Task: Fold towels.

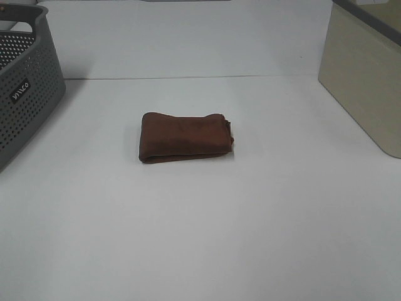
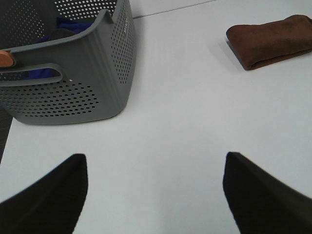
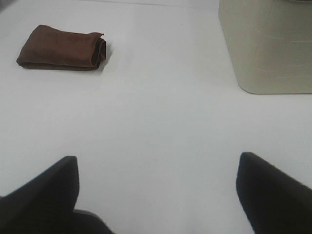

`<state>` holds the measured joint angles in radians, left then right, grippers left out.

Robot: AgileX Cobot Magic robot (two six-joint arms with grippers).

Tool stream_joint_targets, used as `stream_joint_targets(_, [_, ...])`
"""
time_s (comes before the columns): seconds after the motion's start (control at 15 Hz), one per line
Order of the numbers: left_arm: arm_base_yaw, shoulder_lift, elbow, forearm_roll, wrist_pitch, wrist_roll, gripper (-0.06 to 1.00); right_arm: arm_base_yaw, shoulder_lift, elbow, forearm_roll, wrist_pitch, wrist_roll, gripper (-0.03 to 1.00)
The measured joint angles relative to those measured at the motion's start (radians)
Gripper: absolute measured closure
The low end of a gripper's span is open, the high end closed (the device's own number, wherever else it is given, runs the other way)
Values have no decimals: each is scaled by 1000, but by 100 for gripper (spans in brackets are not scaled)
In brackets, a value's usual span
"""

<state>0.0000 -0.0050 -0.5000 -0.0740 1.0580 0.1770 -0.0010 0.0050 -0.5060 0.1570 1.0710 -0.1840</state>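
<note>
A brown towel [image 1: 185,137] lies folded up into a thick little bundle in the middle of the white counter [image 1: 200,238]. Its layers are stacked on top of each other, and the loose edges show at its right end. Nothing is touching it. On the far left stands a gray basket [image 1: 25,94] full of small holes, and in the left wrist view something blue [image 2: 73,24] can be seen inside it. On the far right stands a beige bin [image 1: 363,81] with smooth sides. Both are well apart from the towel. The left pincer [image 2: 156,195] hangs over the bare counter near the basket, with its two dark fingers [image 2: 48,195] wide apart and nothing between them. The right pincer [image 3: 156,195] hangs over the bare counter near the beige bin, and its fingers [image 3: 273,195] are also spread wide with nothing in them. The towel sits far from both pincers.
</note>
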Motion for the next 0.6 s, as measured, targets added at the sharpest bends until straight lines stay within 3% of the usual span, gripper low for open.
stream_joint_targets(0.6, [10, 0, 0, 0, 0, 0, 21, 30, -10, 0, 21, 0, 0, 14])
